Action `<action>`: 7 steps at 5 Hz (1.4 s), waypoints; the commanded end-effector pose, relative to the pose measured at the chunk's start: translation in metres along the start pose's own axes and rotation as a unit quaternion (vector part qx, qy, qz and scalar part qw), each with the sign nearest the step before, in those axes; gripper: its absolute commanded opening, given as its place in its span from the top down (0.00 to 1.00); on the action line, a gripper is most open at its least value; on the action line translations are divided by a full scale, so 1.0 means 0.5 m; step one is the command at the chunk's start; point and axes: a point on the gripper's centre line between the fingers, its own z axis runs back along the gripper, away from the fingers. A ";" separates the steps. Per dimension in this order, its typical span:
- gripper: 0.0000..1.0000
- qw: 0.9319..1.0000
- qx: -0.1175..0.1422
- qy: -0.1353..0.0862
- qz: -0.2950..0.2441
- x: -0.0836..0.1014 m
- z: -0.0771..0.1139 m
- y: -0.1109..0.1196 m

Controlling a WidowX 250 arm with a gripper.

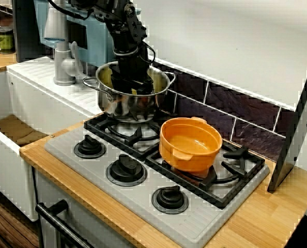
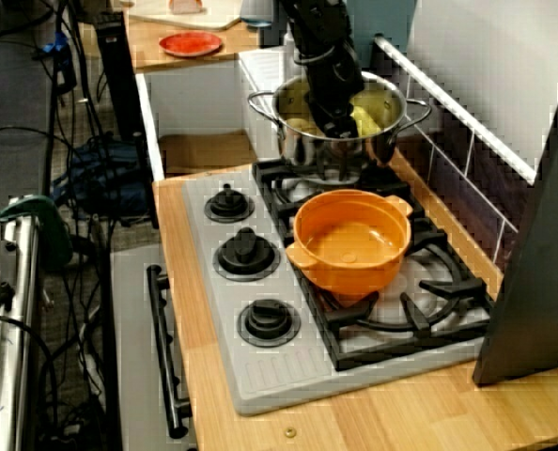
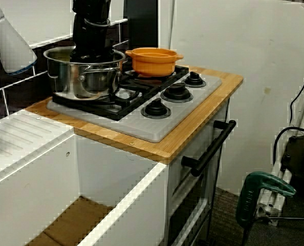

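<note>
Knobs [image 1: 170, 198] frontmost; jaws inside steel pot [image 1: 117, 106] rim; orange pot [image 1: 192, 155] beside.

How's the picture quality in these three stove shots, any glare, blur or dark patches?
Front view: the steel pot mirrors the black grate, and edges look jagged. End view: even light on the orange pot, yet the end effector in the steel pot is too dark to read. Sink-side view: the white sink in front looks soft.

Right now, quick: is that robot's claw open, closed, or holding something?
Gripper: lowered inside the steel pot, its tips down among yellow things; whether it is open, closed or holding anything cannot be told.
</note>
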 end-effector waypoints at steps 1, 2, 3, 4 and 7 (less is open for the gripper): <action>1.00 1.000 0.004 -0.025 0.013 0.005 0.032 0.018; 1.00 1.000 -0.003 -0.024 0.012 0.006 0.045 0.018; 1.00 1.000 -0.010 -0.026 0.014 0.004 0.060 0.017; 1.00 0.999 -0.014 -0.025 0.018 0.004 0.072 0.018; 1.00 0.999 -0.026 -0.024 0.025 0.009 0.102 0.020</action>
